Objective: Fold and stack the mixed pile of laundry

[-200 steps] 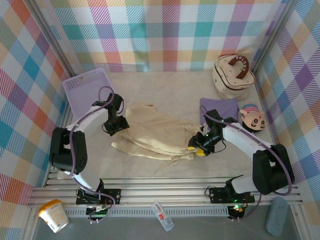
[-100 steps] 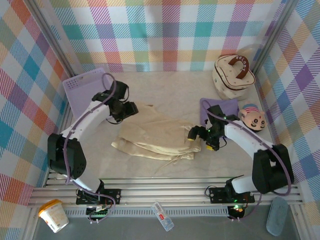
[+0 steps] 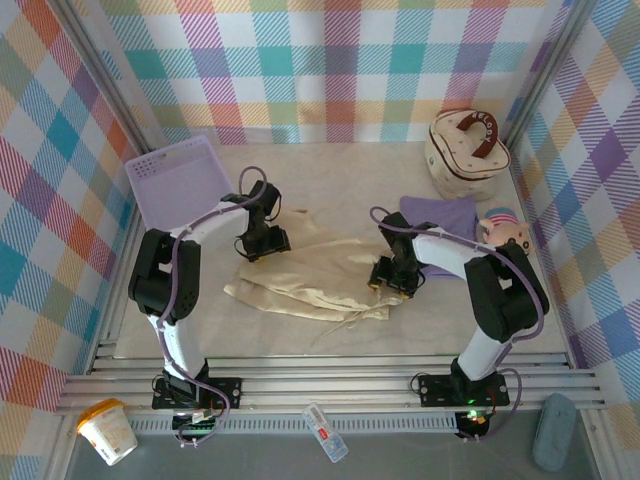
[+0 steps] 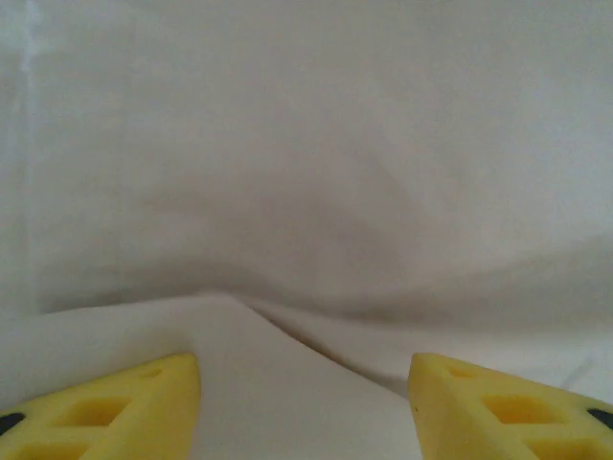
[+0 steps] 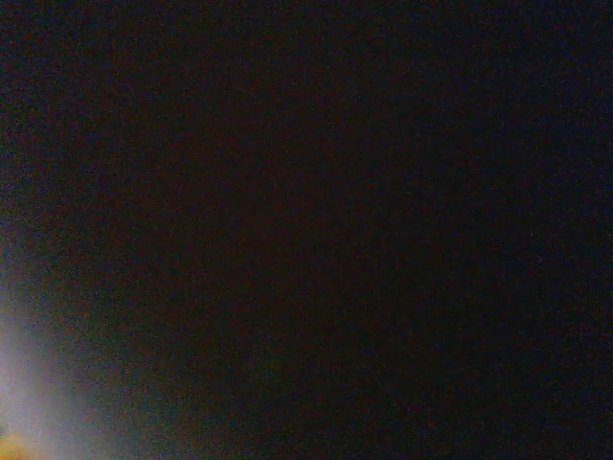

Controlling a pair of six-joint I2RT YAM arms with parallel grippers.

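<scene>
The beige garment (image 3: 310, 272) lies crumpled and partly folded in the middle of the table. My left gripper (image 3: 266, 241) is down on its far left corner. In the left wrist view its yellow fingertips (image 4: 144, 407) stand well apart, open, with a raised fold of the pale cloth (image 4: 316, 192) lying between and ahead of them. My right gripper (image 3: 389, 277) points down onto the garment's right edge; its wrist view is almost black, so how its jaws stand is hidden. A folded lavender T-shirt (image 3: 441, 215) lies flat just behind that arm.
A lavender perforated basket (image 3: 176, 178) stands at the back left. A cream round case with a brown handle (image 3: 466, 148) sits in the back right corner, and a small pink striped toy (image 3: 505, 232) lies beside the lavender shirt. Checked walls close in three sides.
The left gripper has travelled right along the beige garment's far edge and come down on its corner. The right gripper has come down onto the garment's right edge.
</scene>
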